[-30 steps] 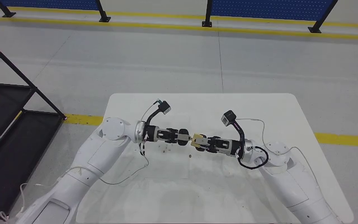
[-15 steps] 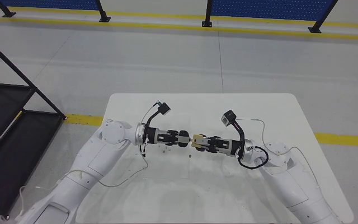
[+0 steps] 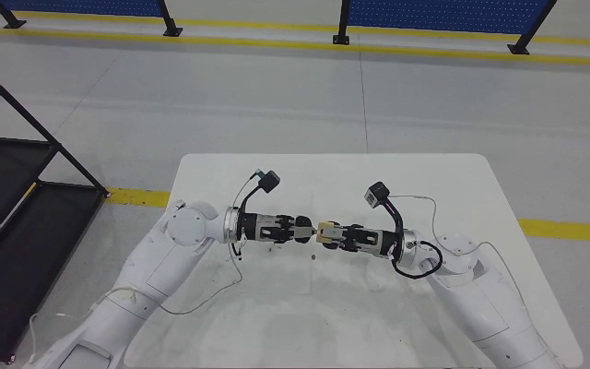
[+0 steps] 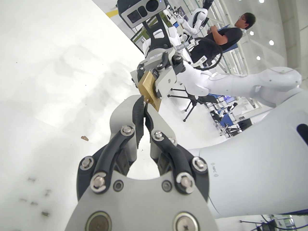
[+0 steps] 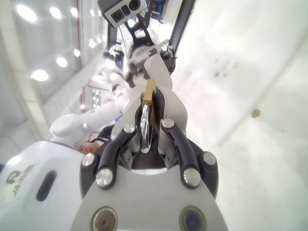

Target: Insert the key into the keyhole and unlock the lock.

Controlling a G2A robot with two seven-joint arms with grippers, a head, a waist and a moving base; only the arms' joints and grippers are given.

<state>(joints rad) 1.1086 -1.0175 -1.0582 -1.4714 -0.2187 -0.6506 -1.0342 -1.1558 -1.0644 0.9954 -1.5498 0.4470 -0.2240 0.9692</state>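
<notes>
Above mid-desk, the left tool pinches the key against the lock, which the right tool clamps.

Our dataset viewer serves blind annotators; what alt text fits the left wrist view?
The left tool, shut on a small key, holds it against the end of a brass padlock gripped by the right tool, above the white table.
</notes>
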